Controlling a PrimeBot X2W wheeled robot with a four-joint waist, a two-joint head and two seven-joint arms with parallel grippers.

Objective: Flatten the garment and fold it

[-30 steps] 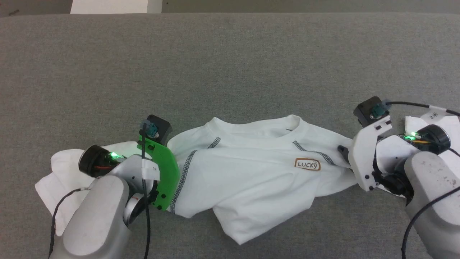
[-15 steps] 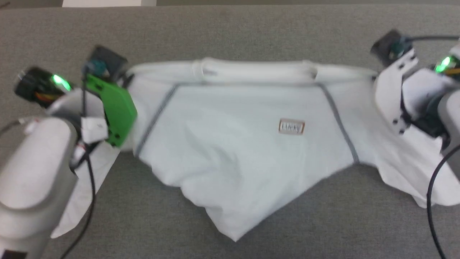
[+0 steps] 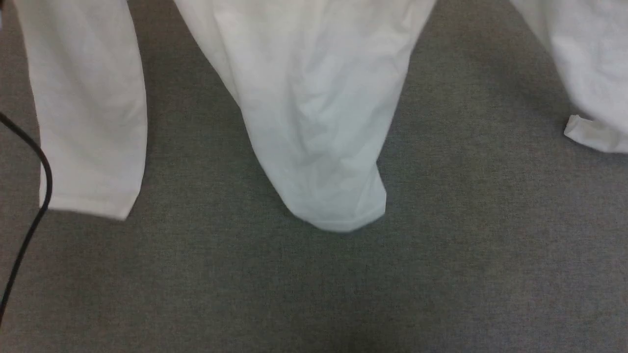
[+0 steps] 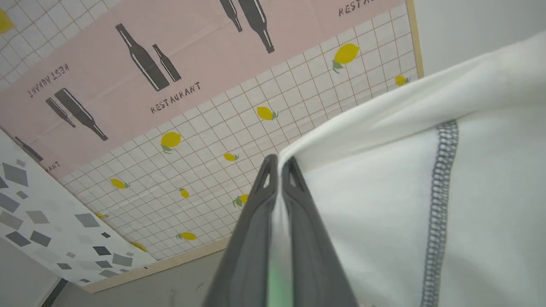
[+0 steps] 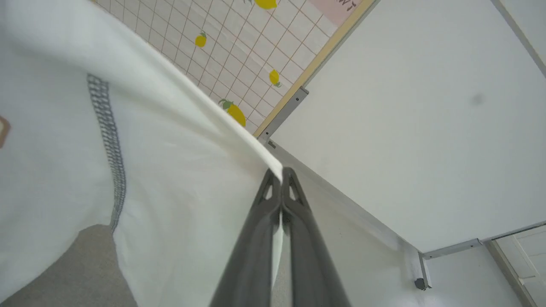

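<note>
The garment, a white long-sleeved shirt, hangs in the air over the grey table. In the head view its body droops to a point at the middle, one sleeve dangles at the left and another fold hangs at the right. My left gripper is shut on the garment at a shoulder, next to grey zigzag stitching. In the right wrist view my right gripper is shut on the garment at its other shoulder edge, with more zigzag stitching to the left.
A black cable loops down the head view's left edge. Behind the lifted cloth the wrist views show a tiled wall panel with lemons and bottles, and a plain white wall.
Both grippers have raised the garment off the table by its shoulders; it lay bunched, then stretched wide, and now hangs. The head view has shifted, so the arms left it.
</note>
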